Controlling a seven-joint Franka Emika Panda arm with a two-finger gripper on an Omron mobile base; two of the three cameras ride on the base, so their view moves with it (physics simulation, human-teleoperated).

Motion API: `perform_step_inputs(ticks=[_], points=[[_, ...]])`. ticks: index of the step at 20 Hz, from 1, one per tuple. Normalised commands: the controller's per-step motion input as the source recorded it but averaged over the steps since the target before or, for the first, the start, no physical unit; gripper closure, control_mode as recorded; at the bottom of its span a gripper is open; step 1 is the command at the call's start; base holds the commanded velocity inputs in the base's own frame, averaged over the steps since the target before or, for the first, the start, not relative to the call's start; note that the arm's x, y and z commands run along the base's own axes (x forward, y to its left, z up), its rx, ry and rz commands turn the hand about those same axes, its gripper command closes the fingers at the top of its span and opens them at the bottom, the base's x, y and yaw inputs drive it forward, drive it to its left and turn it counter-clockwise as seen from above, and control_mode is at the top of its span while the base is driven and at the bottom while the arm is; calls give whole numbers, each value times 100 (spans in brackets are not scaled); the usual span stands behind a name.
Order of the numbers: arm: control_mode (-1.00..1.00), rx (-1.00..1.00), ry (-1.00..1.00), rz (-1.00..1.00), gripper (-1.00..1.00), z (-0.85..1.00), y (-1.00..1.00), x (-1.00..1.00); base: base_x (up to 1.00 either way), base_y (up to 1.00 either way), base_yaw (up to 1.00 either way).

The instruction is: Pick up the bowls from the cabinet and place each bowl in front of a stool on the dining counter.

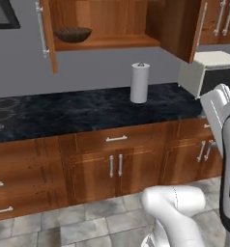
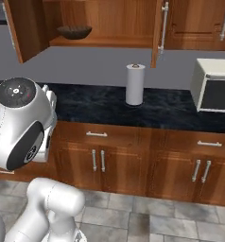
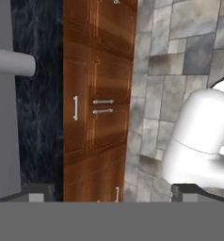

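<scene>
Right now my hand (image 3: 112,192) has its two fingertips wide apart with nothing between them, looking along the floor tiles and the drawer fronts under the wall bench (image 2: 109,106), so I judge the task partway done, with one bowl already taken and one left to fetch. Farther off, on that bench, stand a paper towel roll (image 1: 139,83) and a microwave (image 2: 213,85). Above them the cabinet (image 1: 112,21) hangs open, and its shelf holds one dark wood-grained bowl (image 1: 73,34) at the left end; I can't see a second bowl or the dining counter from here.
</scene>
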Motion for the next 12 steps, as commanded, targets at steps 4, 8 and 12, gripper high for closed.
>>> perform_step_inputs(ticks=[4,8,12], points=[[100,0,0,0,-100,0,0,0,51,100,0],[100,0,0,0,-100,0,0,0,72,46,4],[100,0,0,0,-100,0,0,0,65,-3,1]])
